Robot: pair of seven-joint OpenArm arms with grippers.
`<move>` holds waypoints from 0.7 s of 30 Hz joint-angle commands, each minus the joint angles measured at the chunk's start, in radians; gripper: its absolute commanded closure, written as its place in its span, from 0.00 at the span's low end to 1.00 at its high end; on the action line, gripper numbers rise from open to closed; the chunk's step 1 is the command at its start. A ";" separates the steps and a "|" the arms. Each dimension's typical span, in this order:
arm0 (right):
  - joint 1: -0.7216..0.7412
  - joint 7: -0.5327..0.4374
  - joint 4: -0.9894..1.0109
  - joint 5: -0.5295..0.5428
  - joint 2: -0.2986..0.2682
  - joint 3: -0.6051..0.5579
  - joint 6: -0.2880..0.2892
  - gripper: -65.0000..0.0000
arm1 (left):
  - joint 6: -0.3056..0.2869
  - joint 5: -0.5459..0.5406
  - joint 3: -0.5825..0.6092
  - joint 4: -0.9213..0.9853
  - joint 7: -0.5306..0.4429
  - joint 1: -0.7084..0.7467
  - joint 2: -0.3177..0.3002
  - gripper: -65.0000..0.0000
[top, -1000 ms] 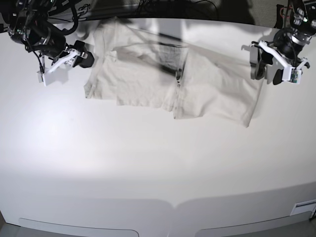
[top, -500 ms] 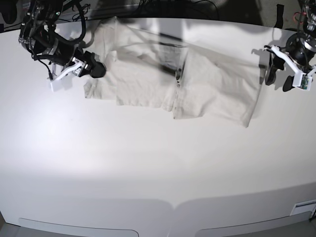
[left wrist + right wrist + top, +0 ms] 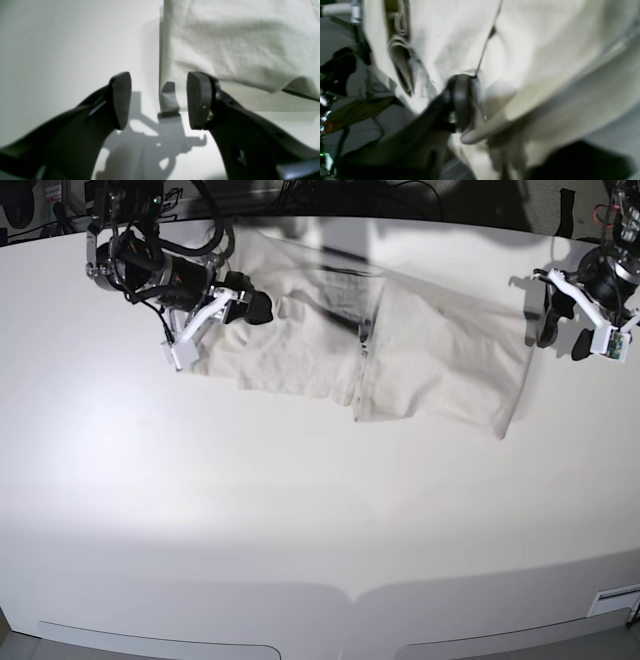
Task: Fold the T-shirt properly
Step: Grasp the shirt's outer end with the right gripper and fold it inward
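On table (image 3: 300,510) | T-shirt (image 3: 430,350) | right gripper (image 3: 250,307) pinching cloth | left gripper (image 3: 565,330) agape

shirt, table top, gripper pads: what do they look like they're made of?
T-shirt: soft woven or knit cloth, matte off-white; it creases and drapes in folds. Table: smooth, hard white sheet, slightly glossy; it shows a soft glare and crisp shadows, laminate or painted board, can't tell. Left gripper pads: dark matte, rounded, probably rubber or plastic.
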State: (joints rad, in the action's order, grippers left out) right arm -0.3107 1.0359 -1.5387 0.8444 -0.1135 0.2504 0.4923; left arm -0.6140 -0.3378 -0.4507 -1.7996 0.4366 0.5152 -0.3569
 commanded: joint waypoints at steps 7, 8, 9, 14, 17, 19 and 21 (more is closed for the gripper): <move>-0.002 -0.151 -0.020 -0.146 -0.006 0.058 -0.002 1.00 | -0.005 -0.015 -0.007 -0.013 -0.012 0.001 -0.015 0.47; -0.002 -0.157 -0.031 -0.167 -0.006 0.081 0.003 1.00 | -0.005 -0.014 -0.007 -0.013 -0.010 0.001 -0.015 0.47; -0.002 -0.157 -0.045 -0.187 -0.007 0.108 0.016 1.00 | -0.005 -0.015 -0.007 -0.013 -0.007 0.001 -0.015 0.47; -0.002 -0.157 -0.128 -0.213 -0.048 0.224 0.074 1.00 | -0.005 -0.029 -0.007 -0.013 -0.002 0.003 -0.015 0.47; 0.001 -0.145 -0.176 -0.213 -0.077 0.238 0.077 1.00 | -0.005 -0.072 -0.007 -0.013 -0.004 0.015 -0.015 0.47; 0.012 -0.123 -0.206 -0.195 -0.084 0.238 0.077 1.00 | -0.008 -0.091 -0.007 -0.013 -0.004 0.026 -0.015 0.47; 0.037 -0.071 -0.239 -0.148 -0.083 0.238 0.077 1.00 | -0.008 -0.093 -0.007 -0.013 -0.008 0.040 -0.015 0.47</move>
State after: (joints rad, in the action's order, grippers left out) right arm -0.2832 0.9962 -1.7546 0.6727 -0.1856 0.4873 0.5583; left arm -0.6212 -0.4160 -0.4507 -1.7996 0.4492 0.5518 -0.3569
